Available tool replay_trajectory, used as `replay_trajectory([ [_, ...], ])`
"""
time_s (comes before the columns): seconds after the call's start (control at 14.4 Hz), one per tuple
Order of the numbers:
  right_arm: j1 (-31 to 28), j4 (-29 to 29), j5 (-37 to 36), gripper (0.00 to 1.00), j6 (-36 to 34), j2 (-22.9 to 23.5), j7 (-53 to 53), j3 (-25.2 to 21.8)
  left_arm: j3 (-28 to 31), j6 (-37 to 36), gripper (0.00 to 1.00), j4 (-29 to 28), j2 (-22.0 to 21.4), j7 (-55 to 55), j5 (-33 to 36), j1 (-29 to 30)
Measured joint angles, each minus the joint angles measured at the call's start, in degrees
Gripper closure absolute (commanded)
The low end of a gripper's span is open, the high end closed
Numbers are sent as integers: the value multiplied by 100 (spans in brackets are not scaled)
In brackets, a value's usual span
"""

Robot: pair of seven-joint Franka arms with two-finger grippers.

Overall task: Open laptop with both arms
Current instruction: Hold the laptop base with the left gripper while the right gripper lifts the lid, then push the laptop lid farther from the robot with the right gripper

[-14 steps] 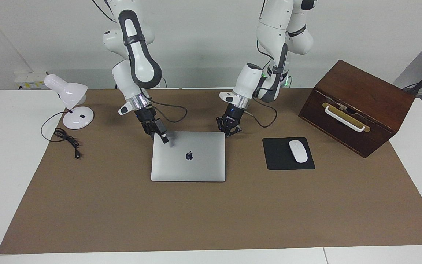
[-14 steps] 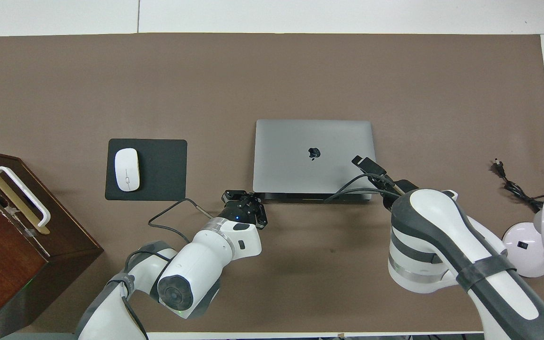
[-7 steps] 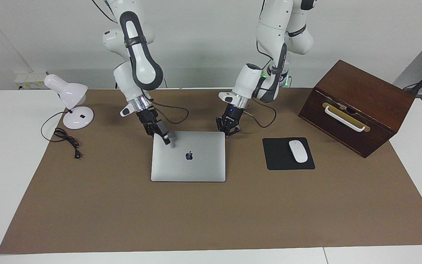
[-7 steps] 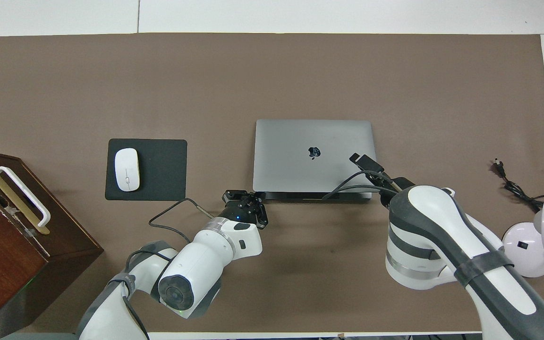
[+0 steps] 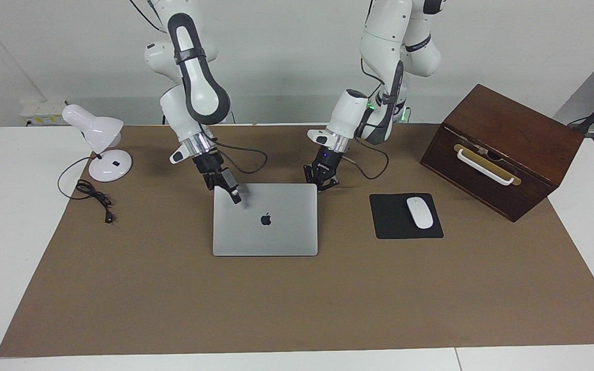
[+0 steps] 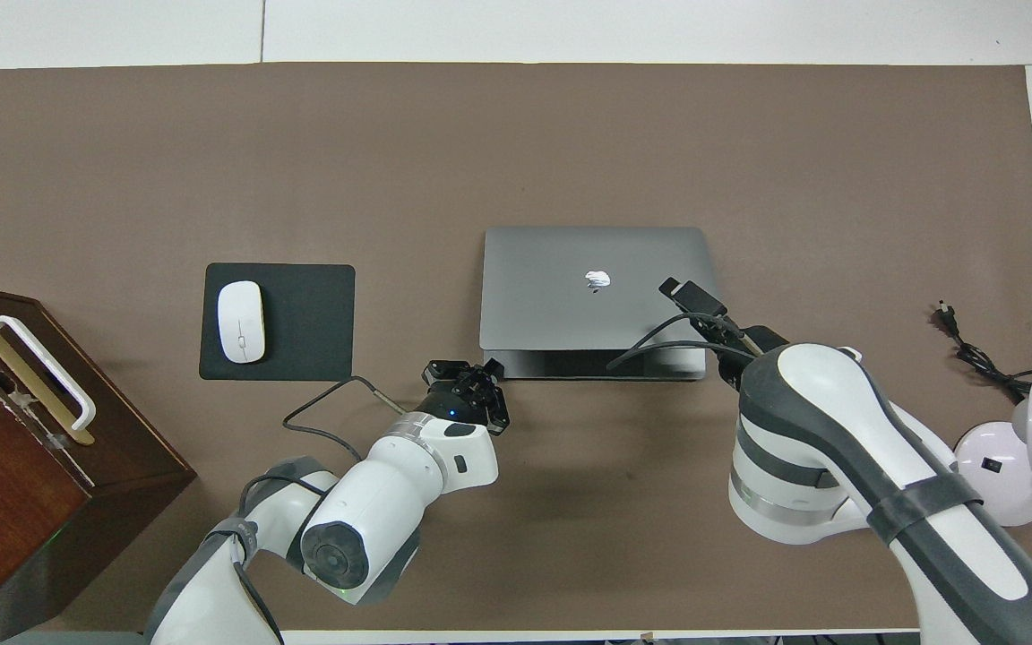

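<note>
The silver-grey laptop [image 5: 276, 237] lies in the middle of the brown mat, apple logo up. Its lid edge nearer the robots is raised a little, and a dark gap shows over the base in the overhead view [image 6: 570, 269]. My right gripper [image 5: 232, 195] is open at the lid's corner nearest the right arm, with one finger on top of the lid; it also shows in the overhead view [image 6: 688, 297]. My left gripper [image 5: 320, 184] is low at the laptop's other robot-side corner, by the base, and shows in the overhead view [image 6: 476, 378].
A black mouse pad [image 5: 392, 229] with a white mouse [image 5: 419, 212] lies beside the laptop toward the left arm's end. A brown wooden box [image 5: 503, 149] with a white handle stands past it. A white desk lamp [image 5: 98, 149] and its cable [image 5: 93, 198] are at the right arm's end.
My right gripper has risen slightly with the lid's corner, and the lid's robot-side edge has lifted further off the base. My left gripper has barely moved.
</note>
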Motion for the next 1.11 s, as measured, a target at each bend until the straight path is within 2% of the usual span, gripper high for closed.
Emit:
replay_trajectory([
  [0.63,-3,685,2,0,30,140,0,-18,4,1,100,2,4,0,-3,-18],
  [1.11,74,1716,2,0,7,908,23,97,14,2,100,14,13,0,-6,-29],
])
